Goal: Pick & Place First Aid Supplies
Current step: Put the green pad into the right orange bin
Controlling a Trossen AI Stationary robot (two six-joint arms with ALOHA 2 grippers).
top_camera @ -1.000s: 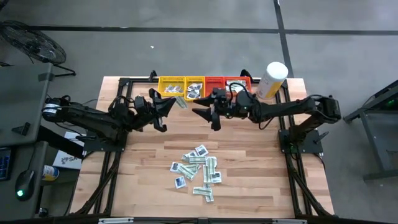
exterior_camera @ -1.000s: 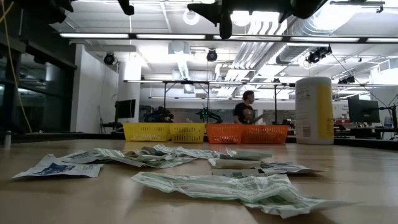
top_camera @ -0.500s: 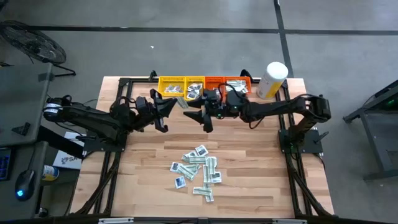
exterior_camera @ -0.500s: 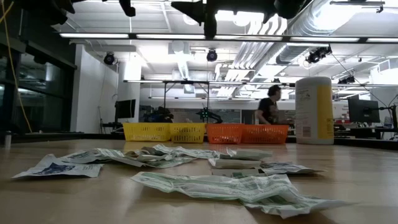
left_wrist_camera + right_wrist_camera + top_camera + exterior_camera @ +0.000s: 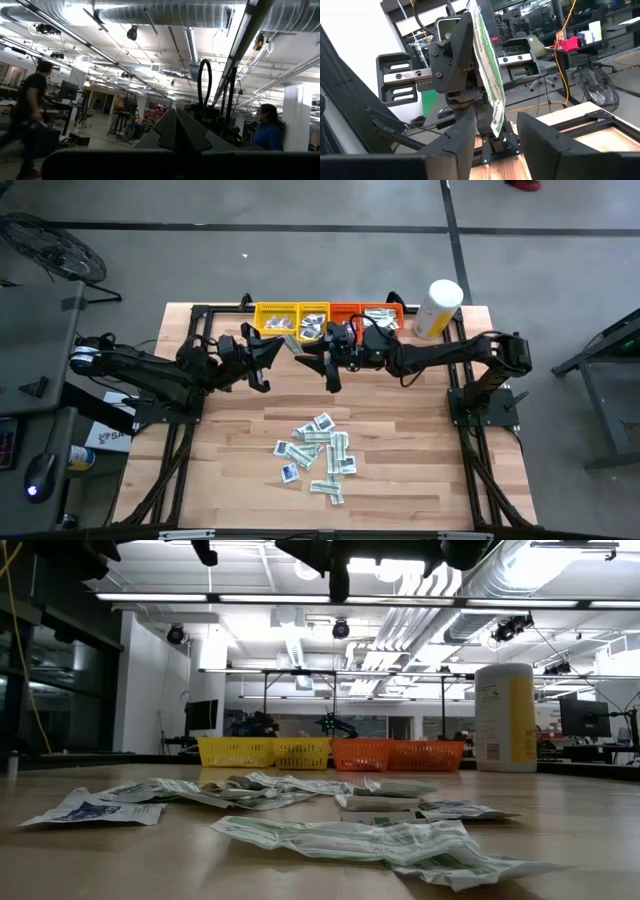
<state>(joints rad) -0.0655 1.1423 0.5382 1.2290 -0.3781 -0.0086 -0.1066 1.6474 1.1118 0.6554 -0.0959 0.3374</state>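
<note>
Left gripper (image 5: 272,352) clamps a green-white strip (image 5: 487,75); right gripper (image 5: 318,364) spread beside it.

- Even overhead light fills the high view; the wooden table (image 5: 400,440) reads clearly, shadows soft and short.
- In the low view, ceiling strip lights (image 5: 300,597) glare, and the nearest packets (image 5: 380,840) are blurred.
- The left wrist view is dim below bright ducts, with a motion-smeared person (image 5: 30,125).
</note>
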